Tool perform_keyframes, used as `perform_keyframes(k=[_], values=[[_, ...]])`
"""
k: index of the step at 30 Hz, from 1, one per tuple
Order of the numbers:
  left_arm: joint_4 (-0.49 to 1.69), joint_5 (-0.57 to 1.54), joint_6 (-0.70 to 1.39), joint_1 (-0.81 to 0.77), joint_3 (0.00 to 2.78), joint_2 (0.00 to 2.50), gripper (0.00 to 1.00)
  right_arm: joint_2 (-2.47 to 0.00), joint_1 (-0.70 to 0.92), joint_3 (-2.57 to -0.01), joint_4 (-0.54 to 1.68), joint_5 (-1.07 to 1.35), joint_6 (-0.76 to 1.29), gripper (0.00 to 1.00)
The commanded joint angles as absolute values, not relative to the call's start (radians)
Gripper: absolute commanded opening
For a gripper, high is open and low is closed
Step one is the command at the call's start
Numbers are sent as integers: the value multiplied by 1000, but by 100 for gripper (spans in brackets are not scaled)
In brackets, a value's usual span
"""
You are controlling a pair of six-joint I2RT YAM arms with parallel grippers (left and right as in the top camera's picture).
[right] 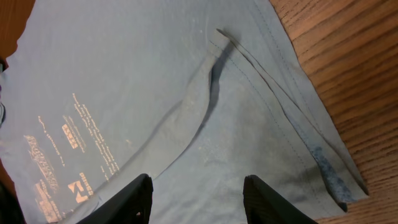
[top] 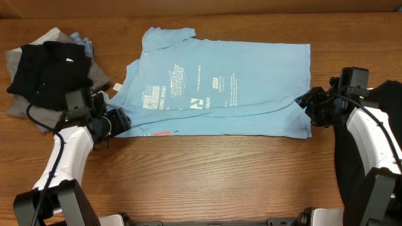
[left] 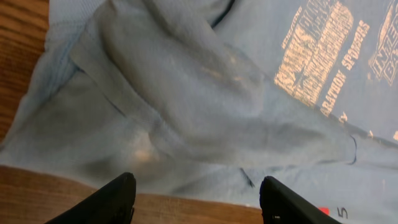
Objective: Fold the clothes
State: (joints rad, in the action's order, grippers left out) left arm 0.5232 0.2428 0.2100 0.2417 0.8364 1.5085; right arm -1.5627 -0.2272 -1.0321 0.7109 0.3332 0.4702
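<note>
The light blue T-shirt [top: 220, 81] lies spread over the middle of the wooden surface [top: 220, 169], with the side carrying the small white print [top: 188, 85] facing up. It is not fully flat. One sleeve [top: 166, 36] sticks out at the far edge, and a long crease [right: 193, 106] runs across the cloth near the hem on my right.

My left pincer [left: 196, 186] is released. Its two fingers stand apart with nothing between them, over the near edge of the shirt where the cloth meets the bare wood. Just in front of it the other sleeve [left: 186, 93] is folded over into a thick lump, and this lump covers part of the shirt body.

My right pincer [right: 196, 186] is also released, with its fingers apart above the cloth on the hem side. The crease rises directly ahead of it, and the doubled hem [right: 292, 118] lies just beside it.

A pile of black and grey clothes [top: 47, 72] sits in the far left corner, close to my left arm and near the shirt's collar end. Something that looks like dark cloth [top: 392, 100] lies under my right arm at the right edge.
</note>
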Motion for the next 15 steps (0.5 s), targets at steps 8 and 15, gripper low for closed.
perform_keyframes(k=[8, 15], values=[[417, 262, 202, 234, 765, 1517, 57, -1564, -223, -1045, 721, 331, 464, 51], [368, 265, 206, 234, 756, 1545, 63, -1564, -223, -1045, 732, 332, 464, 51]])
